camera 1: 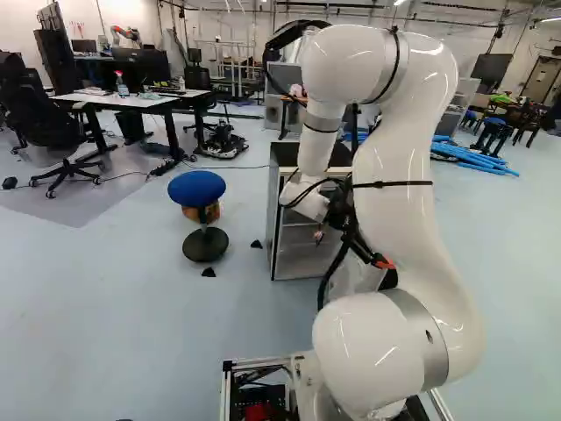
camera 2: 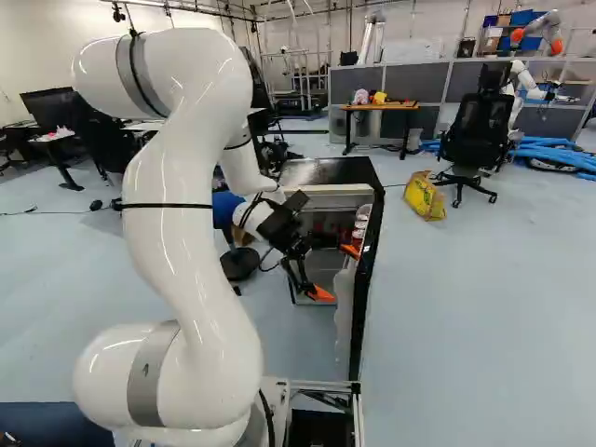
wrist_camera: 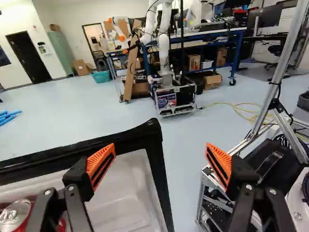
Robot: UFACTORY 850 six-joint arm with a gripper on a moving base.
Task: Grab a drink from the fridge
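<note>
Pincer (wrist_camera: 160,157): spread wide, pinching nothing; best kept so until it straddles the drink.
Can (wrist_camera: 14,217): red with a silver top, beside the pincer but outside its gap; shift sideways in front of it first, then reach forward.
Door (wrist_camera: 81,148): open, its black rim close ahead of the pincer; lift clear before crossing, as a snag would likely swing it.
Lining (wrist_camera: 128,186): white, on the door's inner side; move forward gently here, lest the pincer scrape or jam.
Fridge (camera 2: 326,171): beyond the pincer in the right base view; the step in hand looks like lining up for the can, so centre, close squarely on its sides, raise straight.
</note>
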